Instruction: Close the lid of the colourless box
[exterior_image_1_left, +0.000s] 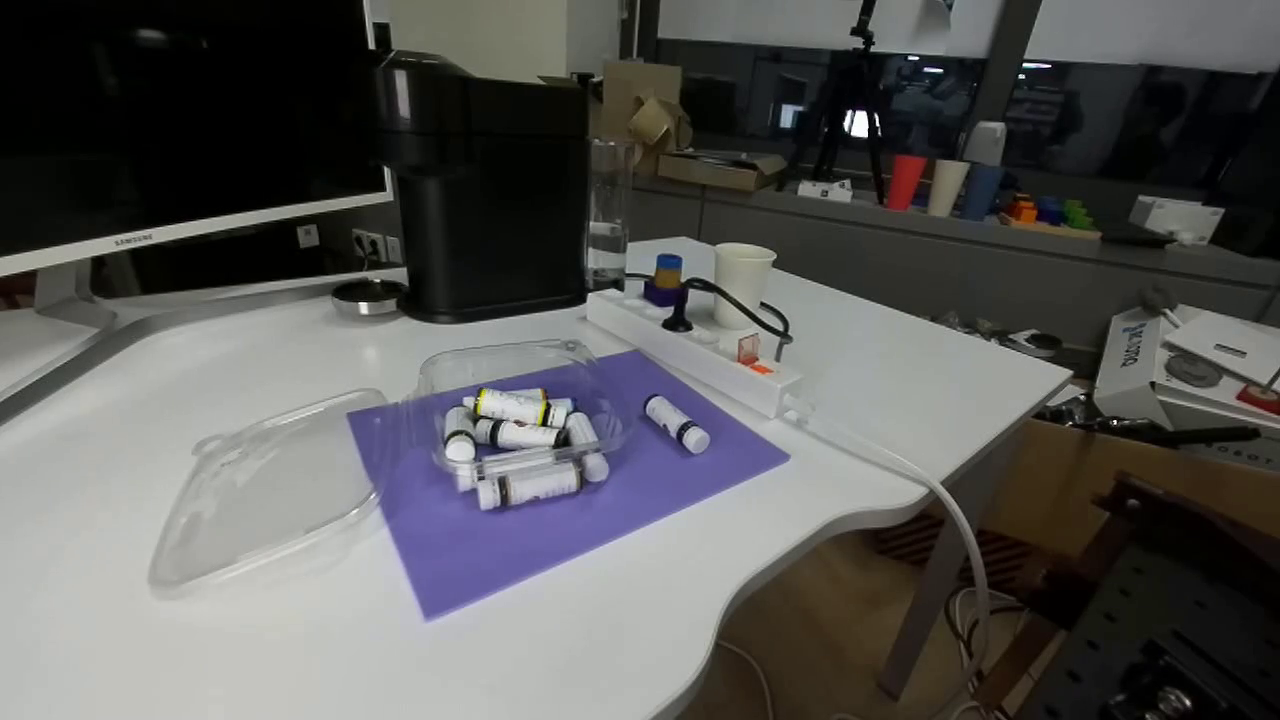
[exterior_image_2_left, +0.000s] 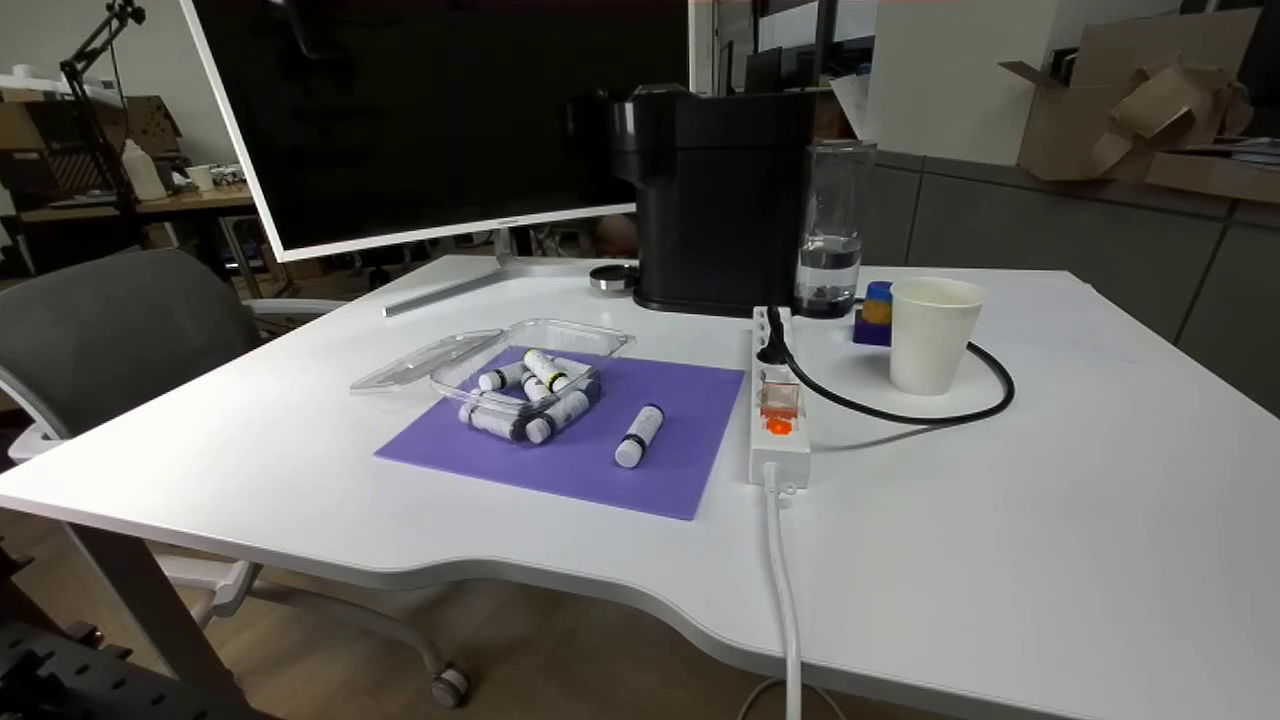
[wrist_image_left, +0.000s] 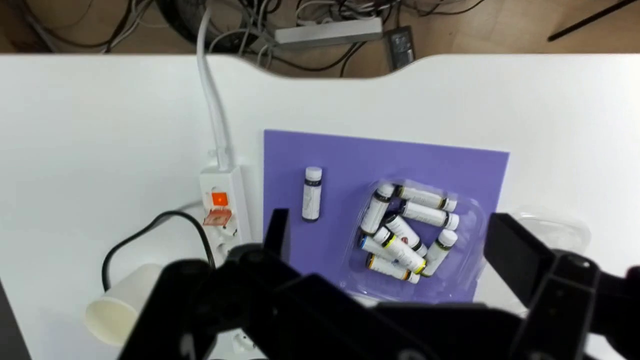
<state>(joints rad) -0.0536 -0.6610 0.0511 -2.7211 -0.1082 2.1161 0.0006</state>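
The colourless box (exterior_image_1_left: 470, 368) stands open on the purple mat and holds several small white bottles (exterior_image_1_left: 510, 407). It also shows in an exterior view (exterior_image_2_left: 585, 340) and in the wrist view (wrist_image_left: 464, 250). The see-through lid (exterior_image_1_left: 285, 480) is folded out beside the box, toward the monitor's side, and seems slightly tilted; it also shows in an exterior view (exterior_image_2_left: 425, 360). In the wrist view the lid (wrist_image_left: 555, 229) is partly hidden behind a finger. My gripper (wrist_image_left: 391, 240) is open and empty, above the box, fingers wide apart. It is out of both exterior views.
One loose bottle (wrist_image_left: 312, 195) lies on the purple mat (wrist_image_left: 330, 155) beside the box. A white power strip (exterior_image_1_left: 690, 350) with a black cable lies along the mat's side, near a paper cup (exterior_image_2_left: 932, 335). A black appliance (exterior_image_1_left: 490, 200) and a monitor (exterior_image_2_left: 430, 110) stand behind.
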